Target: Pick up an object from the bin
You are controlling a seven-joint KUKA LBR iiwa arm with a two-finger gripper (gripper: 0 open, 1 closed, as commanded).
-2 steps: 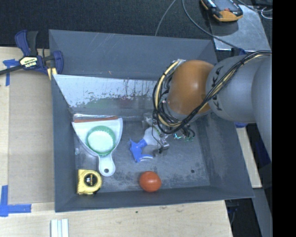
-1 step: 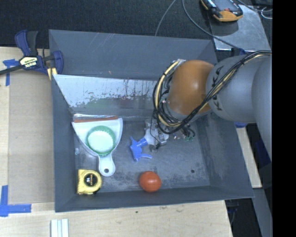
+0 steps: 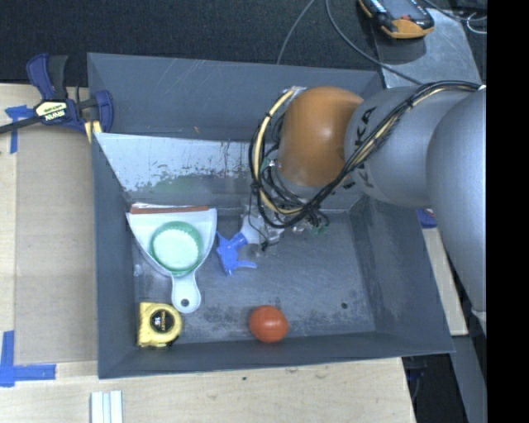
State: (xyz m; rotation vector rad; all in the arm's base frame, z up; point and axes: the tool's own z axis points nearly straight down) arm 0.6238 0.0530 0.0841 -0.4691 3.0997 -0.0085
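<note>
The orange cover [image 3: 318, 136] and its bunch of cables [image 3: 269, 178] sit on top of the gripper [image 3: 263, 235] in the middle of the frame, so most of the gripper is hidden. The big grey arm [image 3: 430, 149] runs off the right side and covers the upper right corner of the bin [image 3: 248, 83]. The small blue thing [image 3: 233, 254] just left of the gripper is too small to tell what it is. The words on the yellow tape measure [image 3: 159, 324], lower left, are too small to read. A black and orange thing [image 3: 397, 16] is cut off by the top edge.

Scuffed matt metal bin [image 3: 331, 277] holds a smooth white plastic scoop [image 3: 186, 291].
</note>
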